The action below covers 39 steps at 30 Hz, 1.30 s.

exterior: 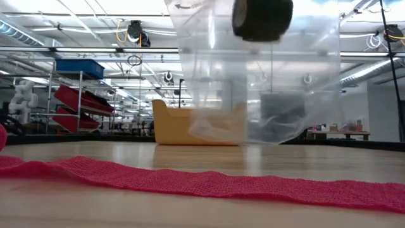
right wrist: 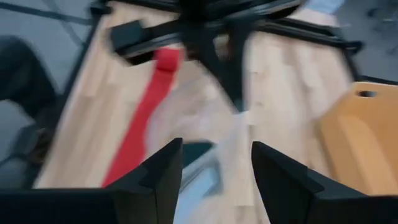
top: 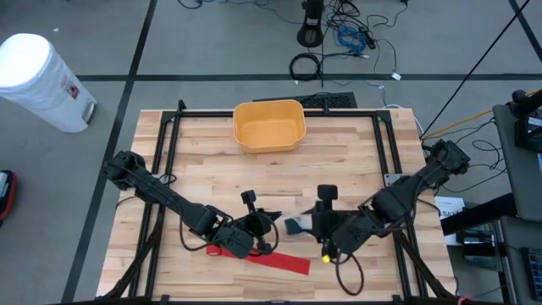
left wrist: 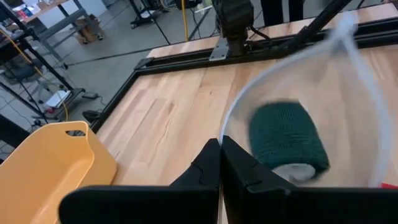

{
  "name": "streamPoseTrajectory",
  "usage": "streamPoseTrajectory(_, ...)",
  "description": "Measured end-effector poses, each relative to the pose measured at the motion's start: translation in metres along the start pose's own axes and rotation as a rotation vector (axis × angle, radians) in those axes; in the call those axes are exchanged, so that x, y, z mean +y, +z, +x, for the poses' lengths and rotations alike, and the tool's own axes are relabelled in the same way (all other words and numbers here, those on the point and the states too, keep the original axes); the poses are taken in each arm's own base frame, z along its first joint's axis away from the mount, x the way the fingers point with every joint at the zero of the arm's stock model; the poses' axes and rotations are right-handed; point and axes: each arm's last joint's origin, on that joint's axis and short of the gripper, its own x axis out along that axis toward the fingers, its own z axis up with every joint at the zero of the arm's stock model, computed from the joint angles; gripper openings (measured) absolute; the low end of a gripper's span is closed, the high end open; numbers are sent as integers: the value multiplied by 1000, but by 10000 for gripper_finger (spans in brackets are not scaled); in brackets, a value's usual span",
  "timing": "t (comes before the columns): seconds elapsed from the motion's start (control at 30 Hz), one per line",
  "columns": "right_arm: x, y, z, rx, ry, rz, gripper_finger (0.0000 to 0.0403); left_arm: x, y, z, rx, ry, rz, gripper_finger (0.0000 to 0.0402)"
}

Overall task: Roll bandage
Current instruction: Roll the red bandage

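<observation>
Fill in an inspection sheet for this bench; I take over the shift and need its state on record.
Surface: wooden table, bare planks, black frame around it.
Job's things: red bandage lying unrolled and flat near the front edge; dark green bandage roll inside a clear plastic bag.
Clutter: yellow bin at the back edge.
Grippers: left gripper shut, pinching the bag's edge; right gripper open, beside the bag, holding nothing.
Cables: black and blue cables on the floor behind the table.
Surroundings: white cylindrical container on the floor at left; shelving with red and blue bins in the room.
</observation>
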Motion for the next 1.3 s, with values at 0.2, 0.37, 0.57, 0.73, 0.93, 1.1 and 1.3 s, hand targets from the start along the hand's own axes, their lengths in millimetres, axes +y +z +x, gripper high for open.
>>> streamPoseTrajectory(0.2, 24, -8, -11, -1, 73, -37, 176, 0, 0, 0, 0, 0, 0, 1)
streamPoseTrajectory(0.37, 49, -20, -6, 15, 42, -108, 175, 0, 0, 0, 0, 0, 0, 1)
streamPoseTrajectory(0.57, 74, -37, 13, 51, -64, -172, 175, 1, 0, 0, 0, 28, 25, 1)
streamPoseTrajectory(0.73, 83, -47, 23, 115, -59, -214, 175, 10, -13, 3, 97, 124, 109, 1)
streamPoseTrajectory(0.93, 83, -49, 15, 138, -16, -169, 175, 37, -43, 5, 307, 313, 139, 1)
streamPoseTrajectory(1.1, 86, -52, 3, 132, 1, -168, 175, 56, -59, -3, 404, 455, 103, 1)
streamPoseTrajectory(1.3, 89, -53, -6, 116, 17, -171, 175, 65, -70, -12, 591, 447, 5, 1)
